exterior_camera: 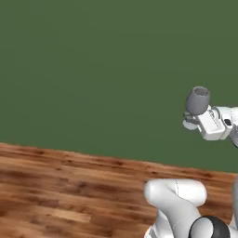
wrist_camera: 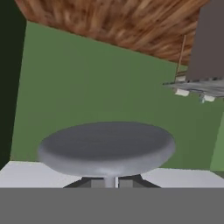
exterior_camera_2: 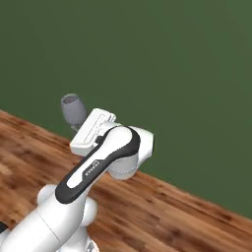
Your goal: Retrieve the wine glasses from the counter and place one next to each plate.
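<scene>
Scene, large to small: green wall fills the background, wood floor below it. Arm raised in front of the wall, carrying one wine glass in the air, well clear of the floor. In the right base view the same wine glass sits just past the hand, bowl up.

Gripper: jaws pressed nearly together, pinching the glass by its thin stem, between bowl and foot. In the hand view the flat round foot spreads right above the fingertips, stem dropping between them.

Handling, as a judgement: light, rigid, smooth, fragile. The stem is the only part narrow enough for these jaws, but it is slippery and the glass can pivot in the pinch if swung fast. Keep it upright and set it down foot first, gently.

Hidden or unclear: fingertips themselves are mostly covered by the foot. Dark cabinet-like shape at the hand view's edge is cut off and unidentifiable.
</scene>
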Tool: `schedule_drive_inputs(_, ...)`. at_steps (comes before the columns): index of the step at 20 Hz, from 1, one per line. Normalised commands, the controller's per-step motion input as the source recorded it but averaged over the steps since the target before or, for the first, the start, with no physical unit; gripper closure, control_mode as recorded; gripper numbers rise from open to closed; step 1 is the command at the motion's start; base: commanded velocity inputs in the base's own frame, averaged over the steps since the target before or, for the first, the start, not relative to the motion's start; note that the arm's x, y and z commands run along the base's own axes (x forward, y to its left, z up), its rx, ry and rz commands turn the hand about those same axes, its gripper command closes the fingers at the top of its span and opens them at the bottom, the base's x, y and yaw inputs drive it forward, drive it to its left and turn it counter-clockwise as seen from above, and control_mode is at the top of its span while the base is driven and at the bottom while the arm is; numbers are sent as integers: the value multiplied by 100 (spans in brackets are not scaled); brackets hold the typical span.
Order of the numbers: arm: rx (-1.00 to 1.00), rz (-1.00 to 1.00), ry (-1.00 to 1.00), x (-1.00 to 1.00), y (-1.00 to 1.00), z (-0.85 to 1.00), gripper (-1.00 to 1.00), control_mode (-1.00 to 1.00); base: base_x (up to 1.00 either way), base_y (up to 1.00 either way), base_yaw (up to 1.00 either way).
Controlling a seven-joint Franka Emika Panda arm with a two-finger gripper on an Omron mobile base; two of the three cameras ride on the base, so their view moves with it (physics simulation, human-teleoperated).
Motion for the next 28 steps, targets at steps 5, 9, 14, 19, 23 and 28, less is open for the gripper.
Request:
schedule_drive_inputs(5,0,0,0,0,0,0,100,100,3,19,93)
schedule_drive_inputs(9,0,0,0,0,0,0,100,100,38,0,96)
schedule_drive_inputs(14,0,0,0,0,0,0,100,100,83,-11,83)
schedule_drive_inputs(19,0,0,0,0,0,0,100,100,100,-28,59)
schedule_drive_inputs(23,0,0,0,0,0,0,100,100,100,-2,35)
schedule_drive_inputs(28,0,0,0,0,0,0,100,100,100,3,18)
